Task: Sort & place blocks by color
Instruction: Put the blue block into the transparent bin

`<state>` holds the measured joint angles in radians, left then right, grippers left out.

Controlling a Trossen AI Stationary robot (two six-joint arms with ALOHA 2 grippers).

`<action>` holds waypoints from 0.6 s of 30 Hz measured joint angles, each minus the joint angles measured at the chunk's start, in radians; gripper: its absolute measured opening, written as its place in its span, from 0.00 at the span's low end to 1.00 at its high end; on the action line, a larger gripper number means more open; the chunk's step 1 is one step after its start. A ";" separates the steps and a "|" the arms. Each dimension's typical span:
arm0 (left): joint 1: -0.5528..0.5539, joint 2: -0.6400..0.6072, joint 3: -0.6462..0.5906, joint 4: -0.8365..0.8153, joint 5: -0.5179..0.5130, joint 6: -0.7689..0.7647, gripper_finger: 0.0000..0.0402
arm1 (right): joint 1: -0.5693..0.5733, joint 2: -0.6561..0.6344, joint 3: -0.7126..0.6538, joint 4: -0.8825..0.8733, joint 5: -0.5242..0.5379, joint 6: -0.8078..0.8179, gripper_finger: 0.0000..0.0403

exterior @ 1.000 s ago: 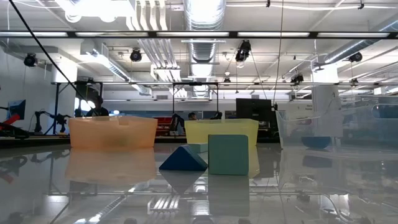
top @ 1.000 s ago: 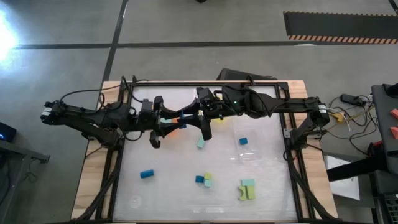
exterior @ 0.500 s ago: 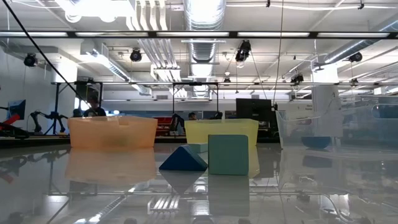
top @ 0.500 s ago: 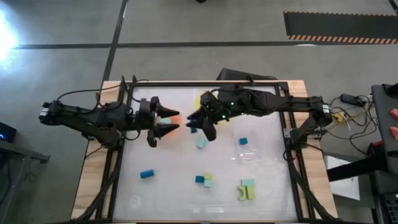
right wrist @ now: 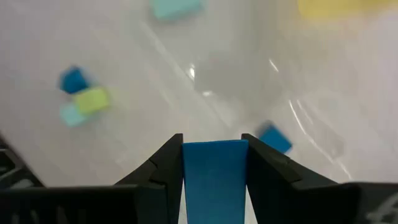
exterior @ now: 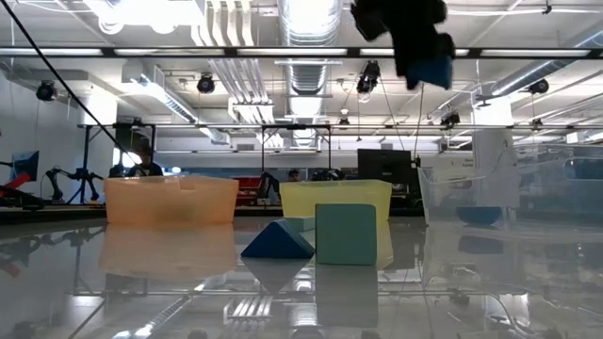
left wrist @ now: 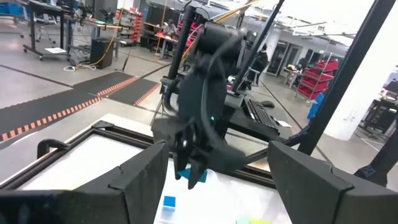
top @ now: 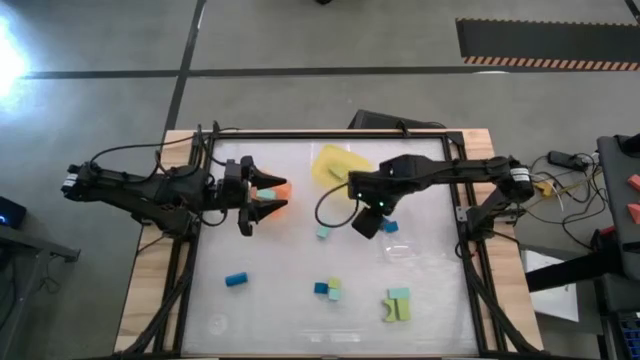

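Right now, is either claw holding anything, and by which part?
The right gripper clamps a blue block by its two side faces. The left gripper is open and empty.

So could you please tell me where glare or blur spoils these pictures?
High view: a white flare burns the top left corner. Low view: ceiling lights mirror on the glossy white table. Right wrist view: the loose blocks smear, while the blue rectangular block in the right gripper stays crisp.
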<state>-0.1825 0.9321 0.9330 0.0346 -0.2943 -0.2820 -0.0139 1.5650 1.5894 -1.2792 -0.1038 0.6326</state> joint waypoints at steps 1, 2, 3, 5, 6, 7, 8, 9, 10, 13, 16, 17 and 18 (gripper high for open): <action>0.000 0.000 0.000 0.000 0.000 0.000 0.64 | 0.000 -0.006 -0.036 0.005 -0.001 0.009 0.30; 0.000 0.000 0.000 0.000 0.000 0.000 0.64 | 0.000 -0.011 -0.071 0.011 0.000 0.024 0.30; 0.000 -0.001 0.000 0.000 0.000 0.000 0.64 | 0.000 -0.021 -0.109 0.017 -0.001 0.040 0.30; 0.000 -0.001 -0.001 0.000 0.000 0.000 0.64 | -0.002 -0.038 -0.189 0.027 0.000 0.079 0.30; 0.000 0.000 -0.001 0.001 0.000 0.000 0.64 | -0.005 -0.047 -0.230 0.044 0.001 0.100 0.30; 0.000 0.000 -0.001 0.000 0.000 0.000 0.64 | -0.006 -0.058 -0.272 0.070 0.001 0.122 0.30; 0.000 0.001 -0.002 0.000 0.000 -0.001 0.64 | -0.010 -0.069 -0.313 0.091 0.002 0.143 0.30; 0.000 0.002 -0.002 0.001 0.000 -0.001 0.64 | -0.013 -0.078 -0.355 0.111 0.005 0.163 0.30; 0.000 0.002 -0.002 0.001 0.000 -0.001 0.64 | -0.015 -0.087 -0.393 0.129 0.011 0.186 0.30; 0.000 0.002 -0.002 0.000 0.000 -0.001 0.64 | -0.029 -0.118 -0.497 0.168 0.025 0.251 0.30; 0.000 0.002 -0.002 0.000 -0.001 -0.001 0.64 | -0.046 -0.140 -0.568 0.173 0.044 0.322 0.30; 0.000 0.002 -0.002 0.000 -0.001 -0.001 0.64 | -0.047 -0.145 -0.583 0.174 0.058 0.342 0.30; 0.000 0.002 -0.002 0.000 -0.002 -0.001 0.64 | -0.049 -0.150 -0.597 0.174 0.076 0.362 0.30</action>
<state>-0.1825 0.9344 0.9310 0.0343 -0.2962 -0.2827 -0.0631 1.4147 0.9922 -1.1057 -0.0280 0.9941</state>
